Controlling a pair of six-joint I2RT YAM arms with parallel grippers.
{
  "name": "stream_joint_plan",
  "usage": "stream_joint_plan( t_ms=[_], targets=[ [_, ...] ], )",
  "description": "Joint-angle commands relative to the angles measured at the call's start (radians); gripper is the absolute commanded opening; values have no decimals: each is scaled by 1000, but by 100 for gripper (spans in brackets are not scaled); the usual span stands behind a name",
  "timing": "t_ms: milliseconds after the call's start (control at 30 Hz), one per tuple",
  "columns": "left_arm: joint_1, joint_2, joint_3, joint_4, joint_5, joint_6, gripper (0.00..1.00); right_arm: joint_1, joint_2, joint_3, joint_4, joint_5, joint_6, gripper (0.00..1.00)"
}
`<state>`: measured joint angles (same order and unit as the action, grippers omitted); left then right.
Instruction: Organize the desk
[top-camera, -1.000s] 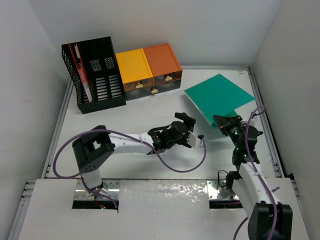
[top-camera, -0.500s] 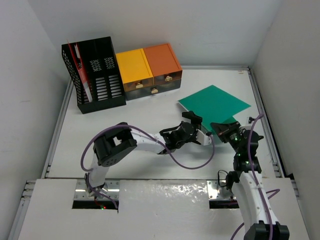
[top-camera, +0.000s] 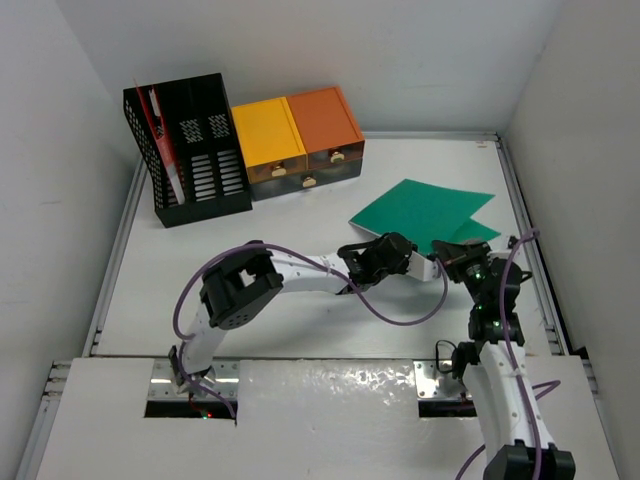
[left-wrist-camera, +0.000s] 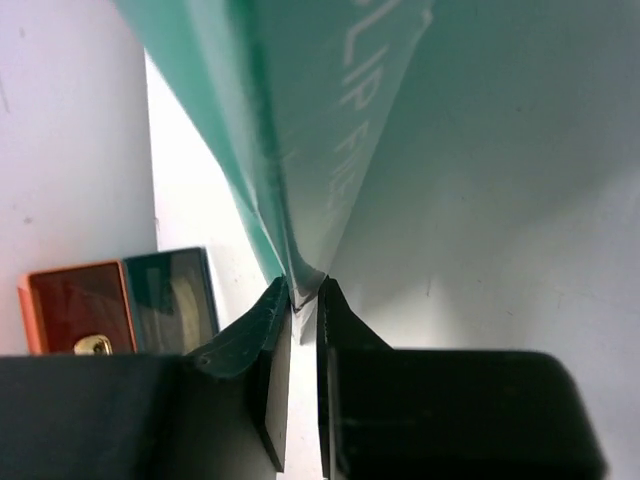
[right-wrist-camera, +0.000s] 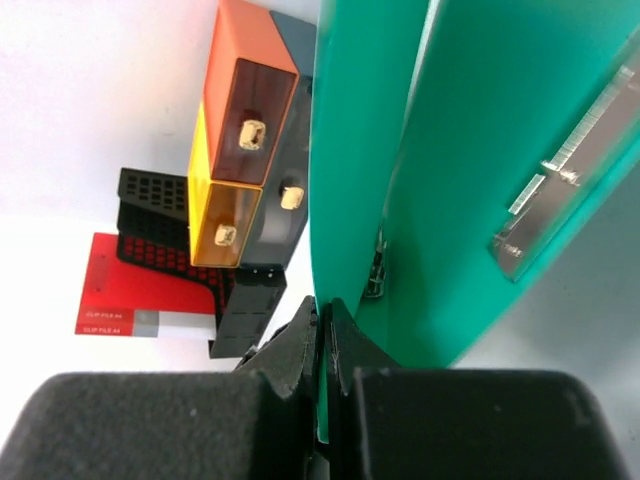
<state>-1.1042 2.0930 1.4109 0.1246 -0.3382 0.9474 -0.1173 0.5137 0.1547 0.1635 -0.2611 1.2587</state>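
A green clip folder (top-camera: 425, 210) is held up partly spread open above the right of the white desk (top-camera: 200, 265), its two leaves fanned apart. My left gripper (top-camera: 418, 263) reaches across from the left and is shut on the folder's near corner (left-wrist-camera: 300, 150), which tapers down between the jaws (left-wrist-camera: 303, 297). My right gripper (top-camera: 452, 250) is shut on one thin green leaf (right-wrist-camera: 355, 150), which stands edge-on between its fingertips (right-wrist-camera: 325, 312). The other leaf (right-wrist-camera: 500, 230) carries a metal clip (right-wrist-camera: 560, 170).
A black mesh file rack (top-camera: 190, 150) with a red file (top-camera: 160, 130) stands at the back left. Beside it sit yellow and orange drawer boxes (top-camera: 297, 140), also seen in the right wrist view (right-wrist-camera: 240, 150). The desk's metal rim (top-camera: 525, 230) runs close on the right.
My left arm has swung right to the folder and its jaws have closed on the corner. The folder has shifted left and its leaves have spread. My right gripper kept hold.
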Motion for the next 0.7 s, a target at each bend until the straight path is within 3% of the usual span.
stream_joint_plan(
  t_ms=[0,133,167,367,533,667],
  targets=[
    [3,-54,33,9,24,-194,0,34,8,48,-11,-141,-21,0],
    [6,-138,-26,-20,62,-217,0,34,17,202,-160,-34,-227,63],
    [9,-155,-47,-29,73,-234,0,34,13,238,-250,3,-269,67],
    [66,-301,-85,-126,212,-357,0,34,5,511,-455,307,-574,86],
    [105,-386,-76,-194,263,-472,0,34,25,653,-525,344,-694,86],
    [133,-430,-79,-201,292,-490,0,34,2,651,-526,376,-694,86]
  ],
)
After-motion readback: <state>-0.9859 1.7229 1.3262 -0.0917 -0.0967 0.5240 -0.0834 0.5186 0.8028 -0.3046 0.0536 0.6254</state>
